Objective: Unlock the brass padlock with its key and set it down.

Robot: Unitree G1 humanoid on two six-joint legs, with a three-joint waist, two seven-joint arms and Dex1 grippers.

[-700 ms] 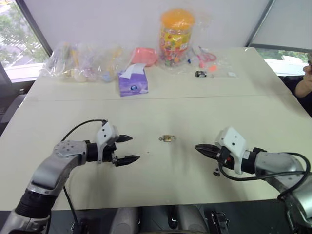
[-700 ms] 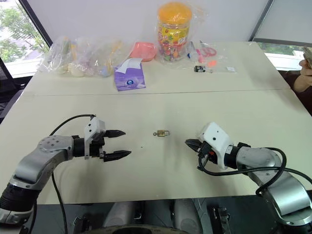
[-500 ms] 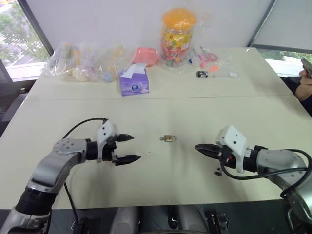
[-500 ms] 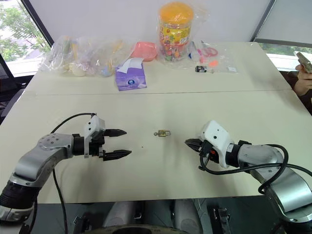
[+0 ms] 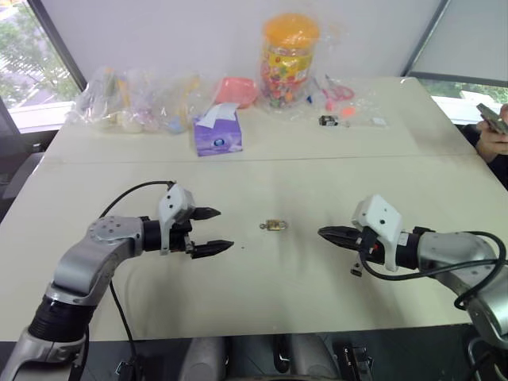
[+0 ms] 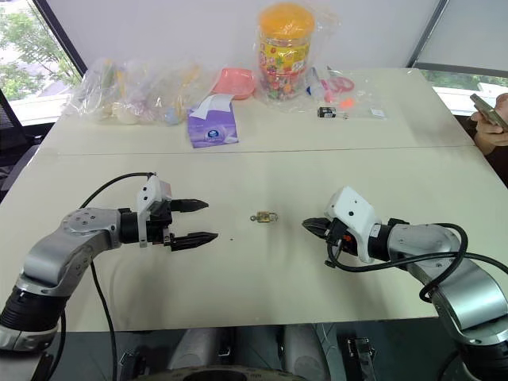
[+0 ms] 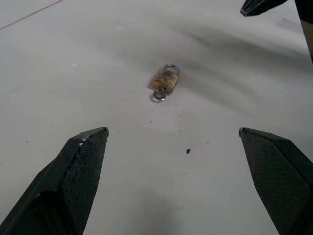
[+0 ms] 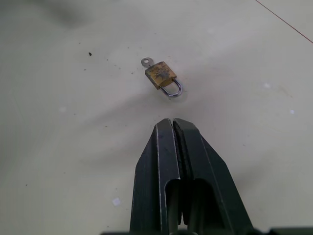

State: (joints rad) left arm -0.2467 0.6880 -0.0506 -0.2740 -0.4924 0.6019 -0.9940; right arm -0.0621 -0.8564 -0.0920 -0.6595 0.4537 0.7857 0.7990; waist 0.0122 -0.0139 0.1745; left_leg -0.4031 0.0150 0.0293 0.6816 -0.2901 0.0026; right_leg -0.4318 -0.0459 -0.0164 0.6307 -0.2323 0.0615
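one brass padlock, one key, two pincers, one tissue box, one candy jar

table near edge: bare around brass padlock, open from both sides | far edge: bags, tissue box, candy jar crowd it

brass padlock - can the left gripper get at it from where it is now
Probably yes. The left gripper is open and points toward the brass padlock, with only bare table between them. The key sits in the padlock's bottom end, and the shut right gripper is clear of it on the right side.
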